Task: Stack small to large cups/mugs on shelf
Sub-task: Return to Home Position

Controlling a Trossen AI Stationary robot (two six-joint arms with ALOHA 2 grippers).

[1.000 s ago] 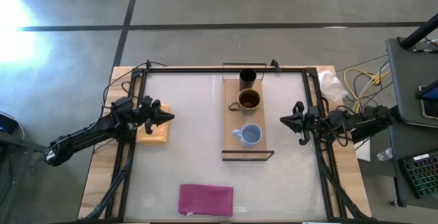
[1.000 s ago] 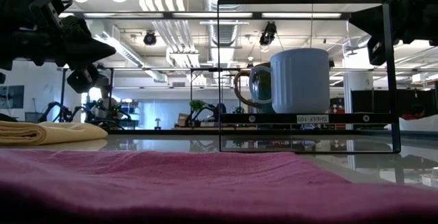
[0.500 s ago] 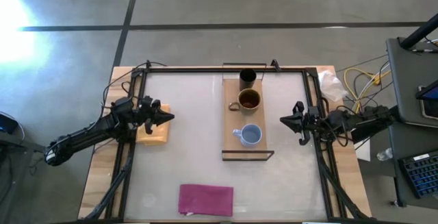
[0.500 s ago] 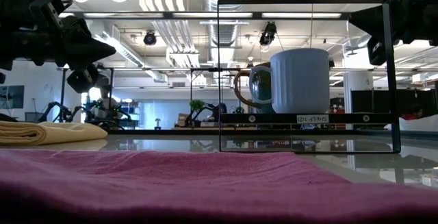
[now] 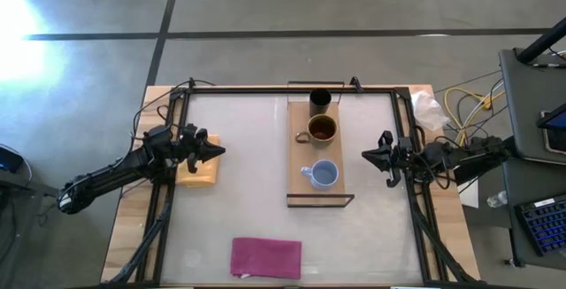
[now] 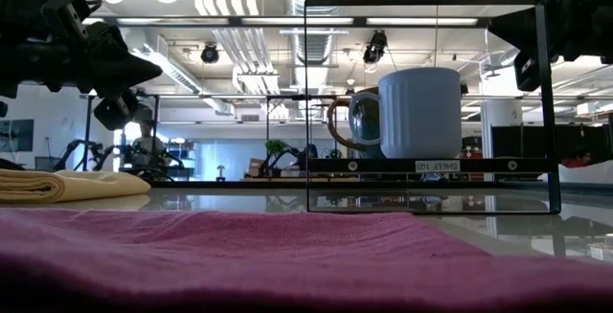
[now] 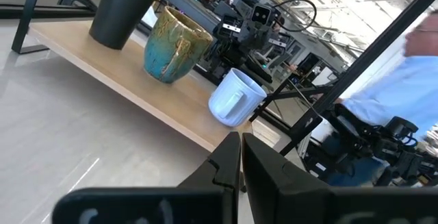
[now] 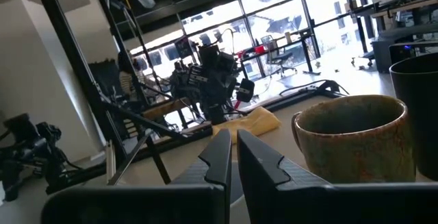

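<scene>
Q. Left gripper [image 5: 217,152] and right gripper [image 5: 365,155], high view: where do they stand?
A. One on either side of the shelf [image 5: 303,193], well apart from it, tips pointing toward it. The left one hangs over the yellow pad [image 5: 196,172]. On the shelf, in one line: black cup [image 5: 319,100] at one end, brown mug [image 5: 322,128] just beside it, blue mug [image 5: 325,175] apart from both, toward the other end.

Q. Low view?
A. Both grippers hang above the level of the shelf, clear of it. The blue mug hides most of the brown mug. A magenta cloth [image 6: 239,246] lies on the camera's side of the shelf.

Q. Wrist views: how wide are the fingers?
A. On each arm they are drawn together to a thin slit, holding nothing and touching nothing. All three vessels stand upright on the shelf.

Q. How would the vessels handle?
A. Probably rigid, glossy and therefore slippery, and breakable if knocked. The mugs are likely heavier than the narrow cup. A hold on the rim wall, one finger inside and one outside, away from the handle, looks soundest. The black cup could be spanned across its body.
</scene>
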